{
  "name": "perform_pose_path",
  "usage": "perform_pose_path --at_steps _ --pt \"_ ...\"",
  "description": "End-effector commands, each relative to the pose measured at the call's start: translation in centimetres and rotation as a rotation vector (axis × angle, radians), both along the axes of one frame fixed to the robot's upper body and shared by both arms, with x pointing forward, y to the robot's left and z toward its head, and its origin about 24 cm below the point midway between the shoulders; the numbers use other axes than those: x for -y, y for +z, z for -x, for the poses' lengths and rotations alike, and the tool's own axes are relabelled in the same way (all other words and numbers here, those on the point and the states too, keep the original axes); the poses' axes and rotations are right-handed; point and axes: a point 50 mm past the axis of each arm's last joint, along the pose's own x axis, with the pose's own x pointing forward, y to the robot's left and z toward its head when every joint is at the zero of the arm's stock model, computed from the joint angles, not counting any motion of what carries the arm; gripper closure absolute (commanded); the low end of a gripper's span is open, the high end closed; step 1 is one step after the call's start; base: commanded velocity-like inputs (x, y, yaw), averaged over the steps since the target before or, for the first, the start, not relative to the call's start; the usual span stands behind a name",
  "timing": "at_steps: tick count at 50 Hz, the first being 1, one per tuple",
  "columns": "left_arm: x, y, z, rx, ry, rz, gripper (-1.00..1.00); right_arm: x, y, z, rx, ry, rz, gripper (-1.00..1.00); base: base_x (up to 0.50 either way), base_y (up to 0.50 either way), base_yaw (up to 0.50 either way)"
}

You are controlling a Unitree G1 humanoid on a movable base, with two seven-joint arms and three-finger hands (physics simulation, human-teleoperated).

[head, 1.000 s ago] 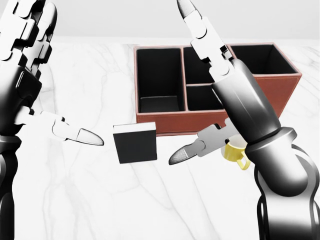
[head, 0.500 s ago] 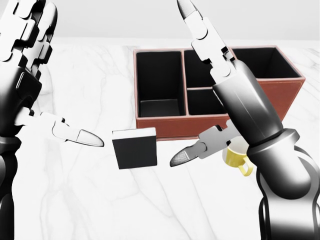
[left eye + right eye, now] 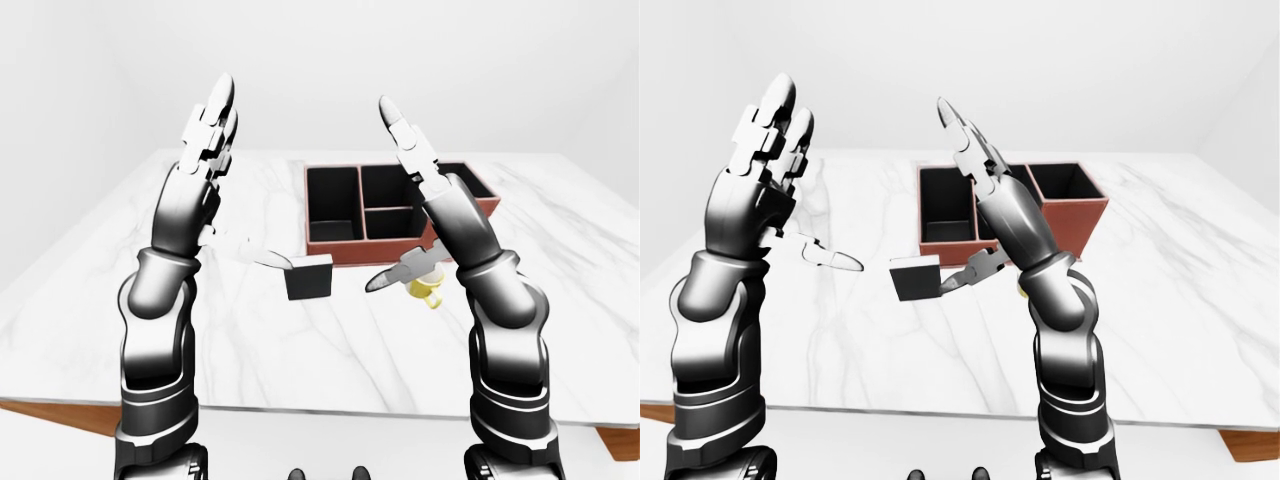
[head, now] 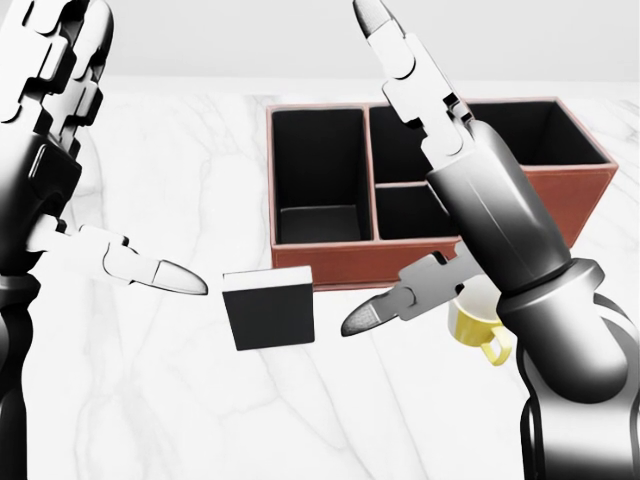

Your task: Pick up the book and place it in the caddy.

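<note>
Lying between both spread-fingered hands, the small black white-edged book [image 4: 268, 307] sits nearer the left hand (thumb just beside). The right hand flanks its other side, the compartmented red-brown caddy [image 4: 440, 262] beyond.

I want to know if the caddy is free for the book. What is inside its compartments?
The caddy shows dark compartments; the tall left one looks empty down to its floor. The right hand covers parts of the middle and right compartments, so their contents cannot be fully confirmed.

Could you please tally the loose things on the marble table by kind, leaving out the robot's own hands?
Book: 1
Caddy: 1
Yellow mug: 1
Total: 3
</note>
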Motion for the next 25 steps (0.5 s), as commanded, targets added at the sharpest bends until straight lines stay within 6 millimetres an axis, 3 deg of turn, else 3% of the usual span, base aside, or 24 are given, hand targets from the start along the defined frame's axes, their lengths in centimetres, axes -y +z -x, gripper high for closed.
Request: perform_pose_path --at_steps 1,25 --pt "0.05 0.23 0.31 0.015 -0.003 -0.004 -1.00 -0.20 0.00 0.08 0.003 0.003 0.001 -1.00 0.06 0.00 0.00" --pt "0.03 0.17 0.60 0.019 -0.003 -0.006 -1.00 -0.11 0.09 0.37 0.011 0.003 0.003 -1.00 0.06 0.00 0.00"
